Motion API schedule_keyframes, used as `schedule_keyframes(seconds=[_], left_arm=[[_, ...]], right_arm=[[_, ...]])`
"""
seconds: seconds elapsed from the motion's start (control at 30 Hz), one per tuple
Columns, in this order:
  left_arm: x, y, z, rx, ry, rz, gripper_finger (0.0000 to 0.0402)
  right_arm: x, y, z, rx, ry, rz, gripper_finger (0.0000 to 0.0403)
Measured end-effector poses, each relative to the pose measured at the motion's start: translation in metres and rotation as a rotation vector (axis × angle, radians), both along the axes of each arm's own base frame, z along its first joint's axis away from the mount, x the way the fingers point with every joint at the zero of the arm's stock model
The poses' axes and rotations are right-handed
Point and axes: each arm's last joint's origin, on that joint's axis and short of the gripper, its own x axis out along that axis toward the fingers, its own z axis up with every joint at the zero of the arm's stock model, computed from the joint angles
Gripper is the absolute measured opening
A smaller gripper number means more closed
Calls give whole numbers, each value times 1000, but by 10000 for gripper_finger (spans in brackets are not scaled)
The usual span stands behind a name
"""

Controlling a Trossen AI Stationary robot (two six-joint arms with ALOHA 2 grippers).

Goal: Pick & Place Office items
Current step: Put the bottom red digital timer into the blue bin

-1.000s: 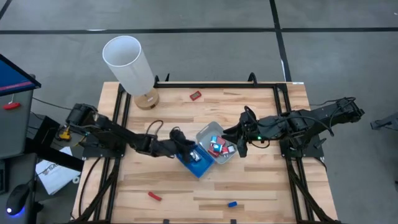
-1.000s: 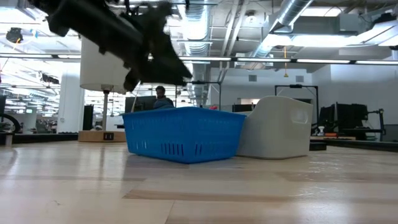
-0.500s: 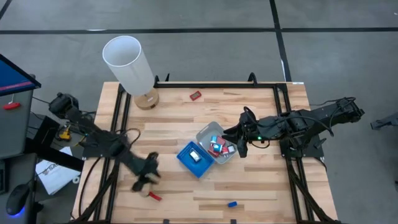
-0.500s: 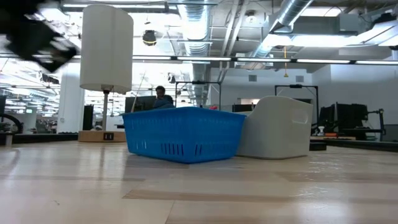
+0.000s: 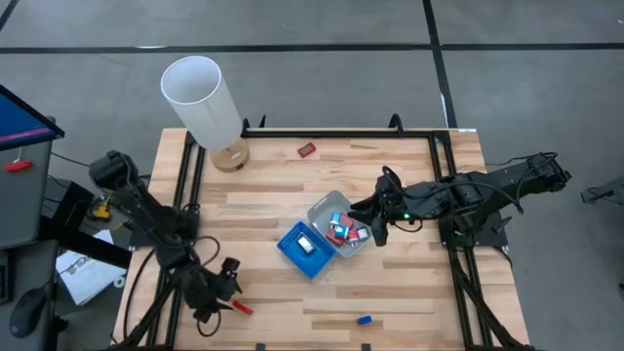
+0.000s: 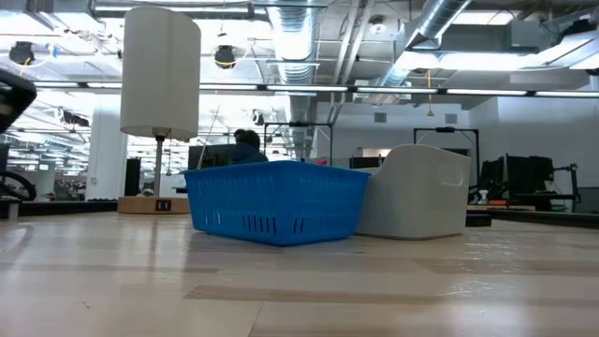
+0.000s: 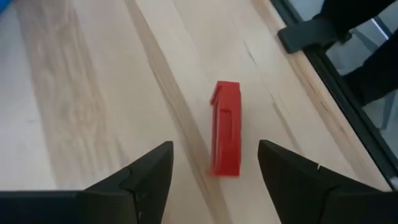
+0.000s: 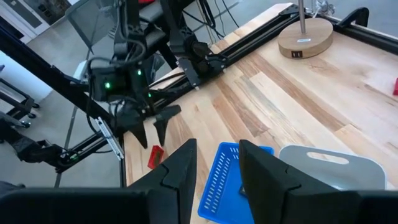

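Left fingers (image 5: 226, 292): spread wide, hanging over the red piece (image 7: 226, 128) at about 7 o'clock of the tabletop (image 5: 390, 292), near its edge; the piece lies flat between the two fingertips (image 7: 146, 177), not gripped.
Right fingers (image 5: 373, 226): at the grey tray's (image 5: 322, 208) 3 o'clock rim, set narrow; whether they hold anything, I cannot tell.
Blue tray (image 5: 292, 255): mid-tabletop, touching the grey tray at its 7 o'clock side; one white piece (image 5: 305, 243) inside.
Grey tray contents: a heap of red, blue and white pieces (image 5: 343, 229).
Loose pieces: a second red one (image 5: 306, 149) at 12 o'clock near the far edge; a blue one (image 5: 364, 319) at 6 o'clock near the close edge.
White cylinder (image 5: 203, 99): on a wooden base (image 5: 230, 156) at the 11 o'clock corner.
Low view: blue tray (image 6: 271, 201) and grey tray (image 6: 416, 192) side by side, cylinder (image 6: 159, 70) behind them; a person (image 6: 248, 142) shows beyond the blue tray.
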Motion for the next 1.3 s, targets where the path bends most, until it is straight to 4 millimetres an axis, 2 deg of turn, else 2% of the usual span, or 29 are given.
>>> schedule_keyframes(seconds=[0.27, 0.9, 1.17, 1.3], left_arm=[[5, -6, -22, 20, 55, 48, 205], [4, -7, -22, 4, 65, 60, 56], [17, 5, -21, 63, 1, 148, 70], [29, 15, -21, 108, -21, 155, 58]], right_arm=[[0, 0, 0, 34, -8, -14, 112], [0, 0, 0, 33, -6, -16, 112], [1, -2, 0, 32, -7, -25, 112], [1, -3, 0, 33, -7, -26, 112]])
